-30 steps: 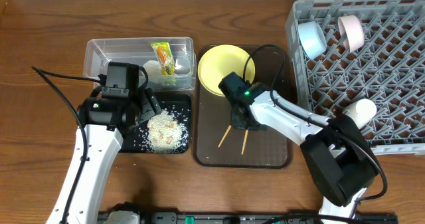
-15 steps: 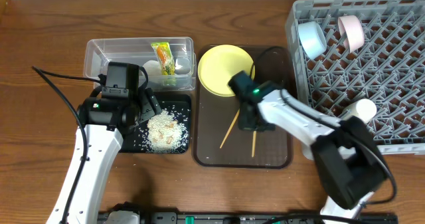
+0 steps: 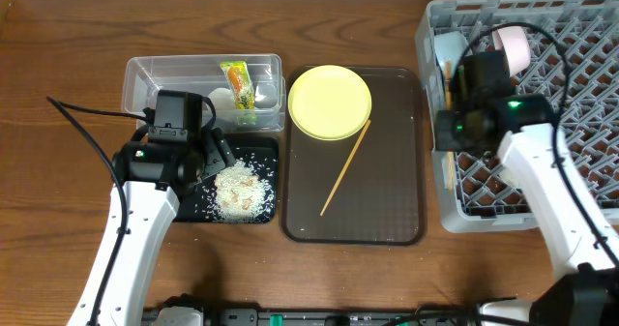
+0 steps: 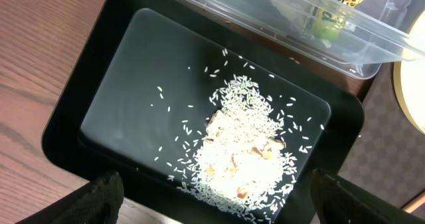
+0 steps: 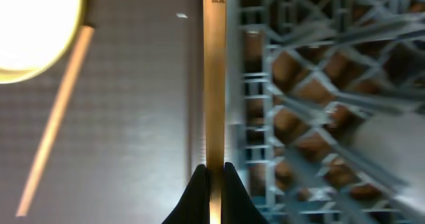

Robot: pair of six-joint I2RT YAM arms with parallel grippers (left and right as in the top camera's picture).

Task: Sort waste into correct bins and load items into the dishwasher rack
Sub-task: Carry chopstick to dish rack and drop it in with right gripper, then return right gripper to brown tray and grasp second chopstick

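While the right tool pinches a probably light, stiff, slick chopstick at the rack near the right edge of the desk, a mid-length hold should curb pivoting.

A: What carries everything?

B: A wooden table, dark brown, its grain running left to right.

A: And what rests directly on it?

B: Four things. At the back left is a clear plastic tub. Right in front of it is a shallow black tray, the two edge to edge.

A: And to the right of those?

B: A brown serving tray, just beside both, its long side running front to back. Past that, close by the tray's right edge, is the grey dishwasher rack, which runs out of the overhead view at the right.
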